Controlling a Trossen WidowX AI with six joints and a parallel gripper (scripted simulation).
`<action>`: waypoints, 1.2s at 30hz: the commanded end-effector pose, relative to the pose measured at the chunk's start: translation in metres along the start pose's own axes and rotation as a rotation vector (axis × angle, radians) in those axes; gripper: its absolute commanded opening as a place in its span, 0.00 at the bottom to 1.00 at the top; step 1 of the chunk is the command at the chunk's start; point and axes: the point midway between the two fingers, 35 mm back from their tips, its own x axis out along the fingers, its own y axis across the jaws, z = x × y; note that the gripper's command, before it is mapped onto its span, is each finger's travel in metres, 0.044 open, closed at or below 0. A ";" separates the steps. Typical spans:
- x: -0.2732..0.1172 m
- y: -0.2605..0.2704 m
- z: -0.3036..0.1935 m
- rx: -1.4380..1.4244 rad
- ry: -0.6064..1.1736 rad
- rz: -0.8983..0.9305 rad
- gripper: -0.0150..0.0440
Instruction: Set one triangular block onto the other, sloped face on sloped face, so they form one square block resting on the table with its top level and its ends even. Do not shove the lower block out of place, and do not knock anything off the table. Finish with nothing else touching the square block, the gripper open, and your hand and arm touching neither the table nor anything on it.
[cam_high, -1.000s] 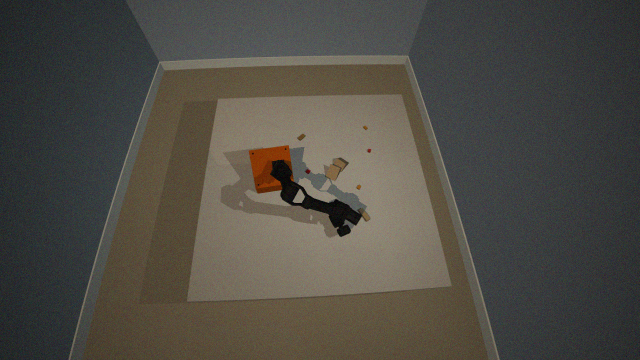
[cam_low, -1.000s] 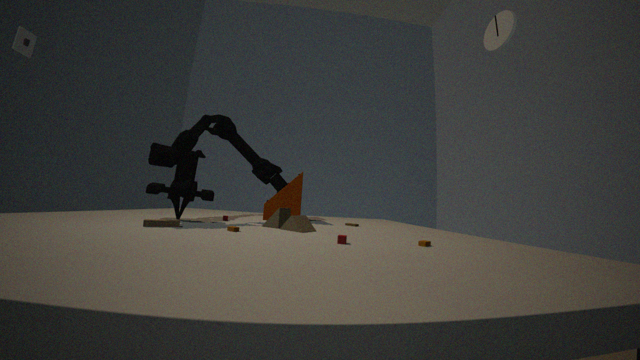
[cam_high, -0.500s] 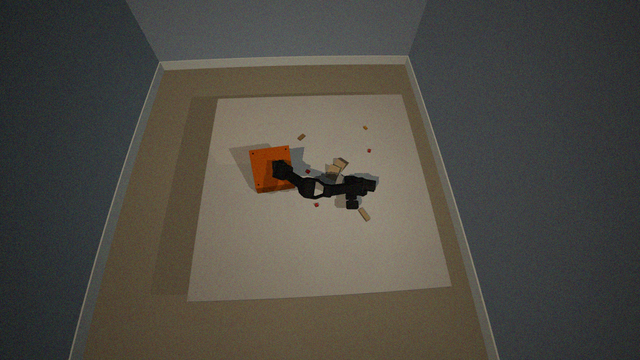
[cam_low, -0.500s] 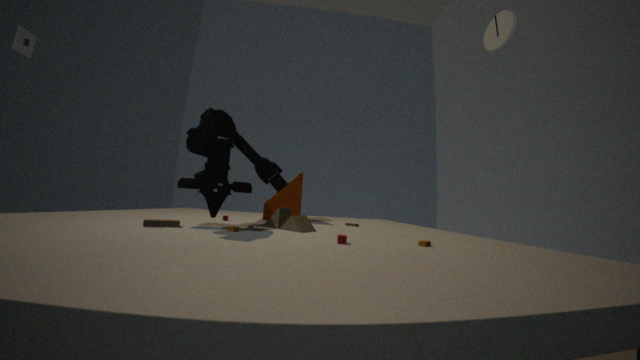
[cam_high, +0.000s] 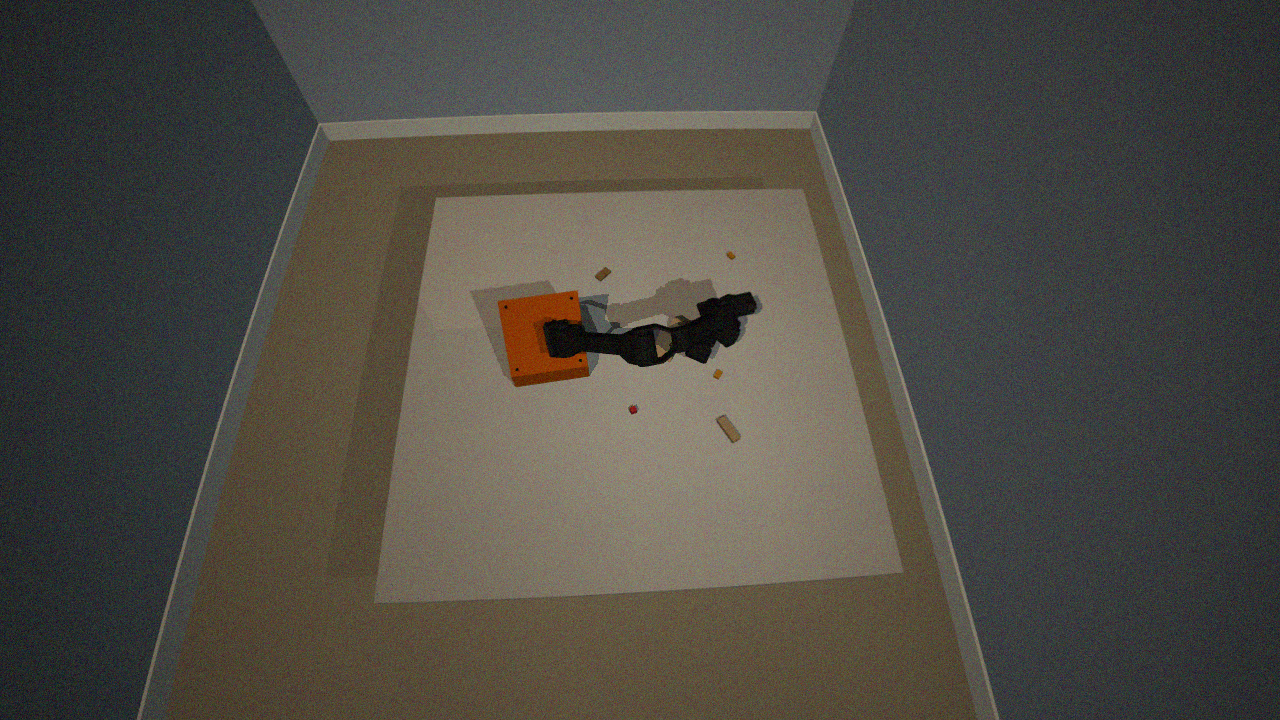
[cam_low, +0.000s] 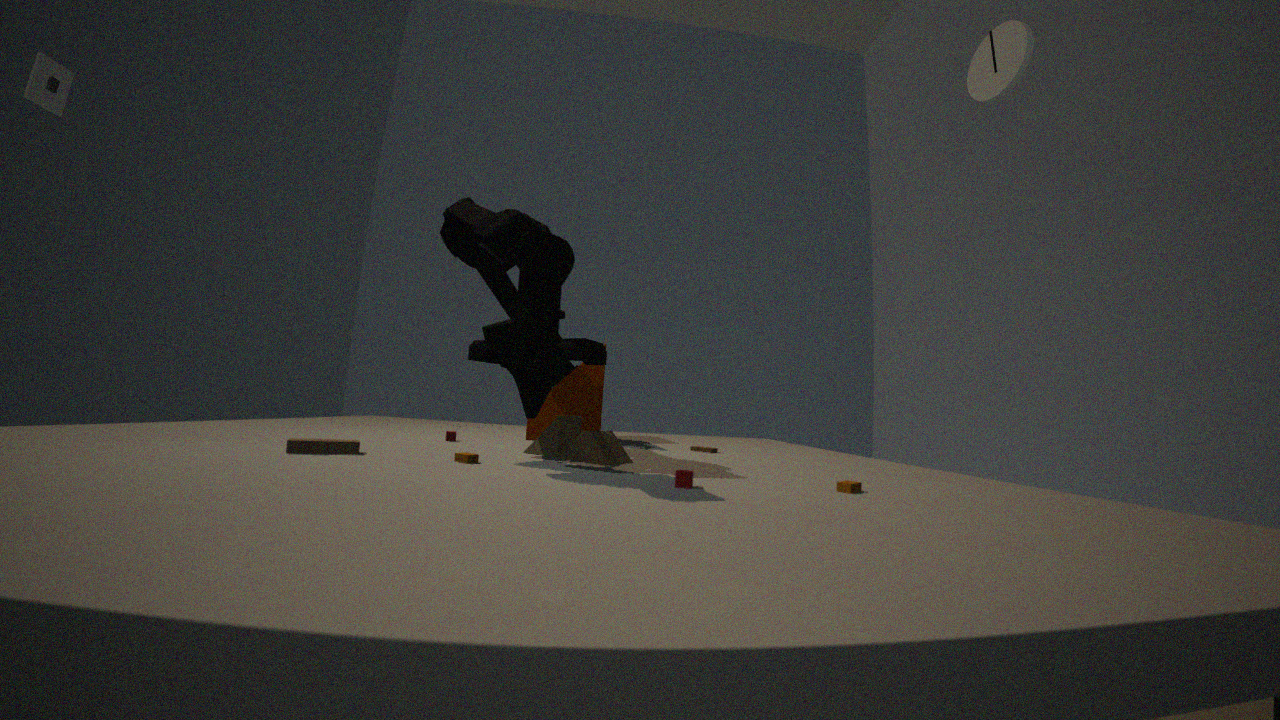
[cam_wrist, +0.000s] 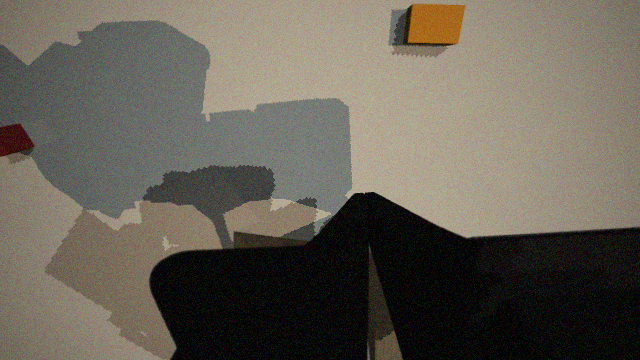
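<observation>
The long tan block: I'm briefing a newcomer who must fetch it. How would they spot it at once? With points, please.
In the top view, start at the big orange slab (cam_high: 528, 360) (cam_low: 586, 394) and look right, then lower. The long tan block (cam_high: 728, 428) (cam_low: 323, 445) lies there, clearly longer than the small orange block (cam_high: 717, 373) (cam_low: 466, 457) (cam_wrist: 435, 24) just above it.

The arm (cam_high: 617, 342) (cam_low: 540, 286) is matte black, with chunky joints and pointed gripper fingers
</observation>
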 end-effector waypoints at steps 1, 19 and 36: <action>-0.016 0.053 -0.034 0.204 -0.016 0.000 0.25; -0.007 0.055 -0.035 0.209 -0.017 0.000 0.25; 0.021 0.055 -0.034 0.209 -0.017 0.000 0.25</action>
